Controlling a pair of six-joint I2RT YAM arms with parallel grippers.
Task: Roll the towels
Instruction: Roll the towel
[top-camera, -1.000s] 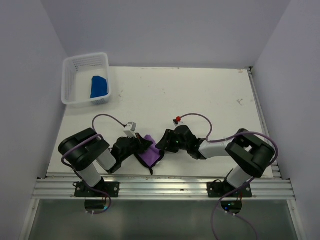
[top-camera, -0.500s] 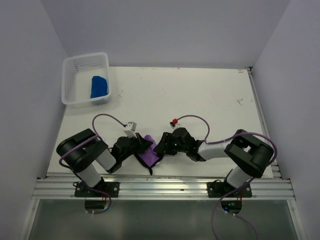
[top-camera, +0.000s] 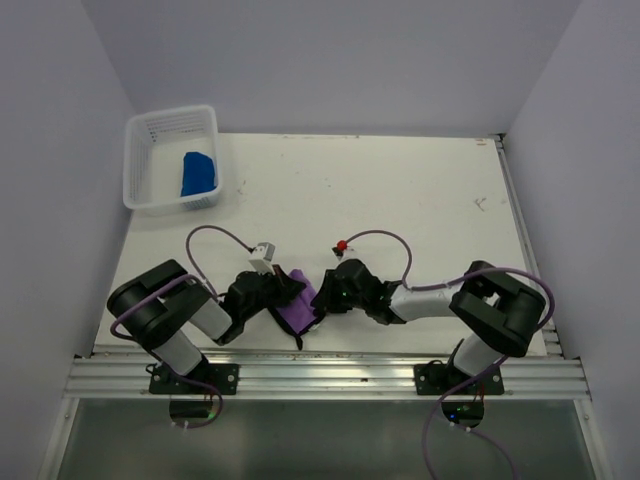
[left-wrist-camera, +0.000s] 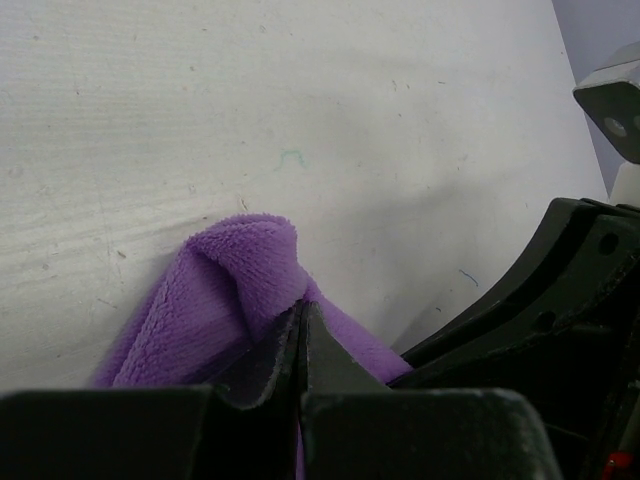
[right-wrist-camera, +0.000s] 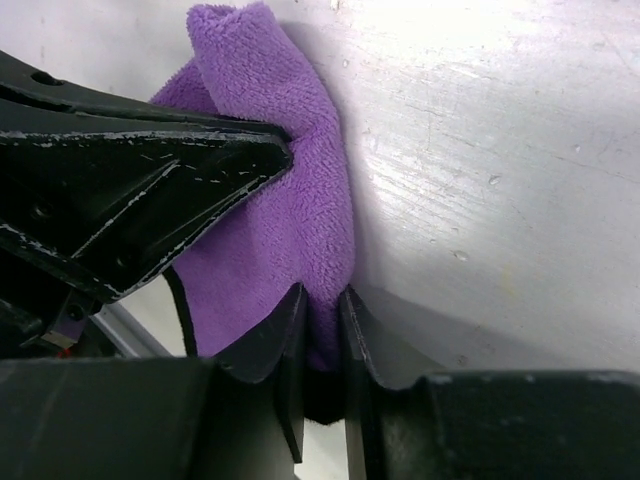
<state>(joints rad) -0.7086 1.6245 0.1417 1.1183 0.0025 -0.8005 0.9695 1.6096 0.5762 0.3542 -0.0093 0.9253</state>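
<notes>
Top external view: the purple towel (top-camera: 299, 310) is seen bunched on the table (top-camera: 420, 200) close to its near edge, directly between the two arms, with its longer run lying roughly from the far side toward the near edge. It is met from the left by the left gripper (top-camera: 288, 297) and from the right by the right gripper (top-camera: 322, 298), so neither arm is noticeably nearer; both are at the cloth. In the left wrist view the left fingers are shown pressed tightly together, with a raised fold of the purple pile caught between their tips. In the right wrist view the right fingers are drawn almost together, only a narrow slot being left, and the towel's near edge is held in that slot; the left fingers are seen as a black wedge lying across the cloth just beside them. A roll is judged to depend on the two pinches lying at opposite sides of this one towel. The blue towel (top-camera: 197, 173) is lying in the white basket (top-camera: 170, 115), well apart at the far left corner. No grey towel can be made out.
</notes>
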